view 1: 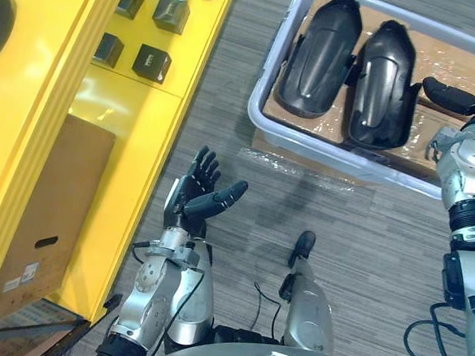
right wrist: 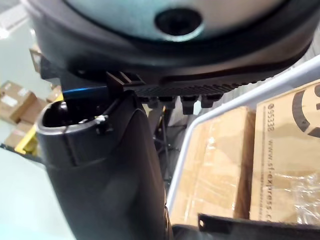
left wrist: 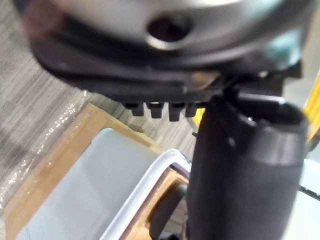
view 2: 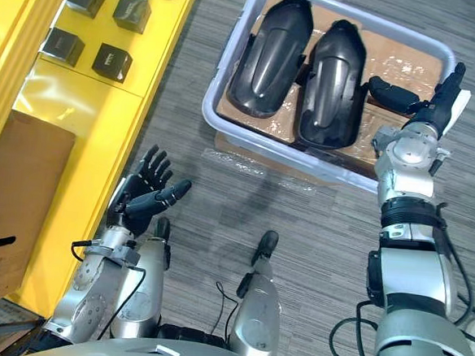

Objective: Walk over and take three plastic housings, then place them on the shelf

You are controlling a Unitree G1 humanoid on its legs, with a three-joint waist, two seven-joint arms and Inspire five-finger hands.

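- Left hand (view 1: 197, 193) hangs over the grey striped carpet floor (view 1: 363, 252), between the yellow metal shelf (view 1: 136, 106) and the pale grey plastic bin (view 1: 337, 155). Its fingers are straight and fanned apart, its thumb sticks out toward the bin, and it holds nothing.
- My right hand (view 2: 426, 110) is over the right end of the bin. The fingers are straight and point away from me, the thumb is stretched out sideways above the bin's contents, and it grips nothing.
- Two glossy black moulded plastic housings lie inside the bin, side by side and lengthwise. The left housing (view 1: 319, 57) and the right housing (view 1: 381, 82) are just about touching along their long edges.
- Both housings rest on brown cardboard boxes wrapped in clear film that fill the bin nearly to its rim.
- The right housing is just beside my right thumb. I can't tell whether they touch.
- Film-wrapped cardboard sticks out from under the bin's near side onto the floor.
- The shelf stands well to my left, with small black square blocks (view 1: 152, 62) on a level below the top one.
- One large brown cardboard box (view 1: 47, 214) sits on a lower level of the shelf.
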